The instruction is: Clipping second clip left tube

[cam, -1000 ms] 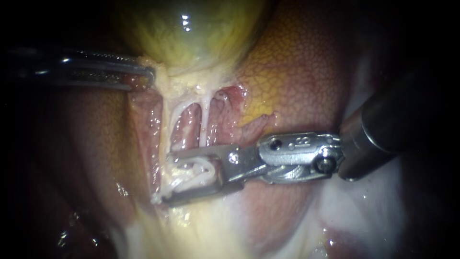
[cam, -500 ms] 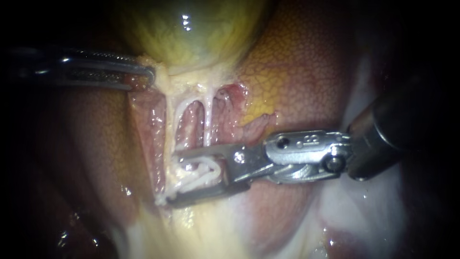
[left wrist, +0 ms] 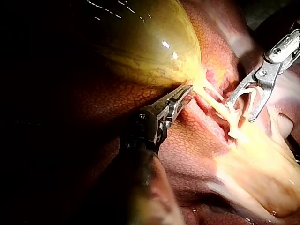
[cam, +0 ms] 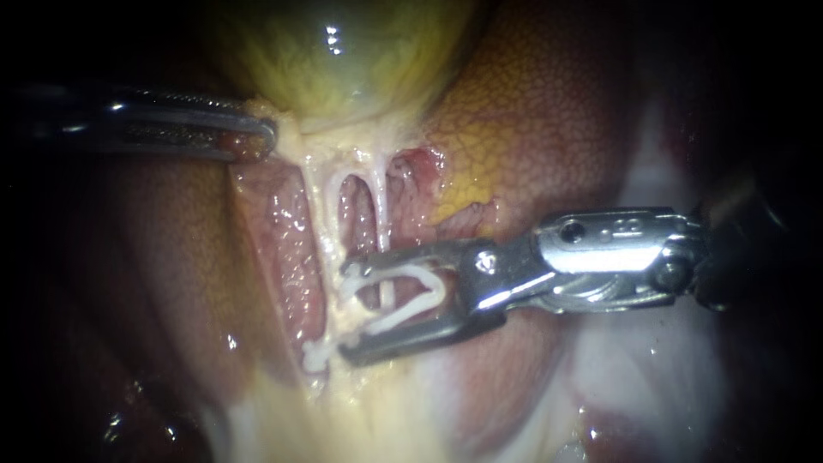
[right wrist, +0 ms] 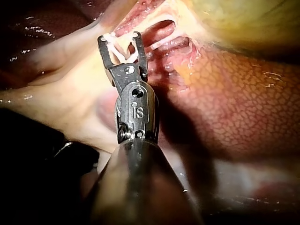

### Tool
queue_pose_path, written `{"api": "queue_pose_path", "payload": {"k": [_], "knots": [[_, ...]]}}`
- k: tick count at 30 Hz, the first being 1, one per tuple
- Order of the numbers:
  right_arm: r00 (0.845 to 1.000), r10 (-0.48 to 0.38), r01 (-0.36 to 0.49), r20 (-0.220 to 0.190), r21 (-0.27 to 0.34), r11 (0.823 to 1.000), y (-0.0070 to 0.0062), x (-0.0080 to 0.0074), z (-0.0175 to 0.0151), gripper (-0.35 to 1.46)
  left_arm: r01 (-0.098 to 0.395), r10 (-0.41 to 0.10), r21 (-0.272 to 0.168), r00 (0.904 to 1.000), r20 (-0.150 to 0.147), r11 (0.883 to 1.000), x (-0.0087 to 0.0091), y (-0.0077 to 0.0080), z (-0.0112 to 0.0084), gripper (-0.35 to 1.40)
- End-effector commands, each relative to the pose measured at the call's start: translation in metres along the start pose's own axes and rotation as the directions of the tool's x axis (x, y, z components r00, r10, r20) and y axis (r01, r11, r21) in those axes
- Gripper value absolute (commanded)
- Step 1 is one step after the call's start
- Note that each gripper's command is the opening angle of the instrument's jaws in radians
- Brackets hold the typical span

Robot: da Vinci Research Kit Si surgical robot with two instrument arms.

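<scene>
— Where are your instruments?

— My left instrument [cam: 261,133] lies beside the gallbladder [cam: 343,60]. Its jaws are pressed together on the pale tissue at the gallbladder's neck. My right instrument [cam: 345,311] reaches across the liver [cam: 531,111] to the two tubes below that neck.

— And its jaws?

— They stand wide apart and pinch a white clip [cam: 411,269] between them. One leg of the clip lies along each jaw, and the bend points back toward the hinge.

— Where is the left tube?

— The left tube [cam: 319,206] runs down from the neck, just beside the liver's red bed. It reaches the tip of my upper jaw. From the endoscope I cannot tell whether it lies inside the clip or just beside the tips.

— What about the other one?

— The right tube [cam: 380,206] runs near it and is thinner. It passes behind my upper jaw and shows again inside the clip's loop.

— What does your right wrist camera give you?

— I see the clip between the jaw tips, with pale strands running ahead of them toward the gallbladder. I cannot sort the strands from there
</scene>
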Motion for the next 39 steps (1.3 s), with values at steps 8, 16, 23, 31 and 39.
{"api": "queue_pose_path", "payload": {"k": [8,16,23,31,39], "knots": [[1.000,0.009,-0.009,0.002,-0.001,1.000,0.0015,-0.0016,0.0000,0.43,0.000,0.000,0.001,1.0000,0.000,1.000,0.0000,0.0000,0.0000,-0.35],[1.000,0.031,-0.031,0.003,-0.004,1.000,0.0026,-0.0029,0.0002,0.44,0.000,0.000,0.001,1.0000,0.000,1.000,0.0000,0.0000,0.0000,-0.35],[0.999,0.036,-0.036,0.003,-0.003,0.999,0.0028,-0.0031,0.0000,0.44,0.000,0.000,0.001,1.0000,0.000,1.000,0.0000,0.0000,0.0000,-0.35],[0.999,0.043,-0.043,-0.017,0.014,0.999,0.0019,-0.0018,-0.0010,0.44,0.000,0.000,0.001,1.0000,0.000,1.000,0.0000,0.0000,0.0000,-0.35],[0.997,0.062,-0.061,-0.041,0.035,0.998,0.0001,0.0006,-0.0019,0.44,-0.001,0.001,0.001,1.0000,0.000,1.000,0.0000,0.0000,0.0000,-0.35]]}}
